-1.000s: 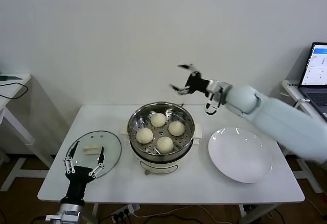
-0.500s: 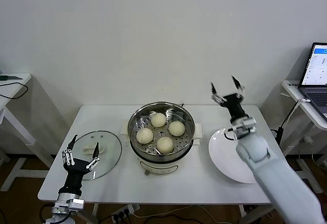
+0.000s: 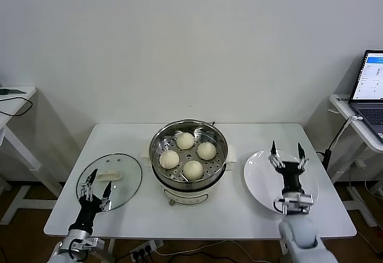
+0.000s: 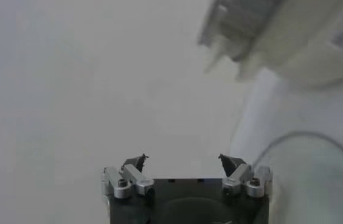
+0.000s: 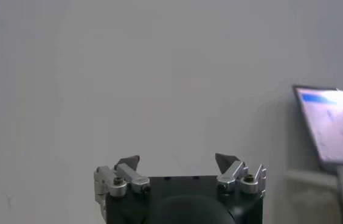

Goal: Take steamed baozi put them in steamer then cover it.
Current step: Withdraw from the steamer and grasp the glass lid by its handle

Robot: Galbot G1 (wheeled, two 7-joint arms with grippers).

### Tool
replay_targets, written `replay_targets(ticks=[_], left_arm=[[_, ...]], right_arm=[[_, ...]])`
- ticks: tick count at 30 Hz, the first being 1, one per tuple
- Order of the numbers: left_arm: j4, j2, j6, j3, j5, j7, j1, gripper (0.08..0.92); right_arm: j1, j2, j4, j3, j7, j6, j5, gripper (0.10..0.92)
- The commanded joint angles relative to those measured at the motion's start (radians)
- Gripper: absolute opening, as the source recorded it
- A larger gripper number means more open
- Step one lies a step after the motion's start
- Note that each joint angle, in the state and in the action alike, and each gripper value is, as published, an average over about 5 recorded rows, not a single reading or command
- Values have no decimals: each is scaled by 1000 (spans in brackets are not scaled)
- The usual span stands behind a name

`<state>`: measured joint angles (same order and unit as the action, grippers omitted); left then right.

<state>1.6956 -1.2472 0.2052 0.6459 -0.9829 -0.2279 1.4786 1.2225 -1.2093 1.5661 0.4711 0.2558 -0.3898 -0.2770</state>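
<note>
Since all four steamed baozi point(image 3: 188, 154) already sit in the steamer point(image 3: 160, 155), the glass cover point(image 3: 110, 181), just ahead of the wide-open, empty left gripper point(image 3: 96, 186), looks slick and breakable, so I'd pinch its cream handle point(image 3: 108, 175), right gripper point(image 3: 286, 155) idle, spread over the plate point(image 3: 263, 185).

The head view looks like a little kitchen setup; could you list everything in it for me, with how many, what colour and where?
baozi: four, cream-white, on the perforated tray inside the steamer.
steamer: one, shiny steel on a cream-white base, middle of the table.
cover: one, clear glass with a cream-white handle, flat on the table left of the steamer.
plate: one, white, no food on it, right of the steamer.
table: one, white, under all of these.
laptop: one, screen lit, on a side desk at far right.
left gripper: one, black, fingers open, at the table's near edge by the cover.
right gripper: one, black, fingers open, in front of the plate.
</note>
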Motion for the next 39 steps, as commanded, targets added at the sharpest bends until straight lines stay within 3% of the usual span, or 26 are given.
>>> replay_targets(ticks=[1, 9, 39], left_arm=[[-170, 5, 1, -3, -270, -60, -84, 823], [-241, -5, -7, -4, -314, -95, -148, 823], [-338, -17, -70, -31, -249, -55, -280, 823]], right_arm=[[136, -104, 11, 93, -1, -26, 54, 823], [135, -112, 9, 80, -6, -18, 68, 823], [114, -119, -14, 54, -11, -12, 92, 823]])
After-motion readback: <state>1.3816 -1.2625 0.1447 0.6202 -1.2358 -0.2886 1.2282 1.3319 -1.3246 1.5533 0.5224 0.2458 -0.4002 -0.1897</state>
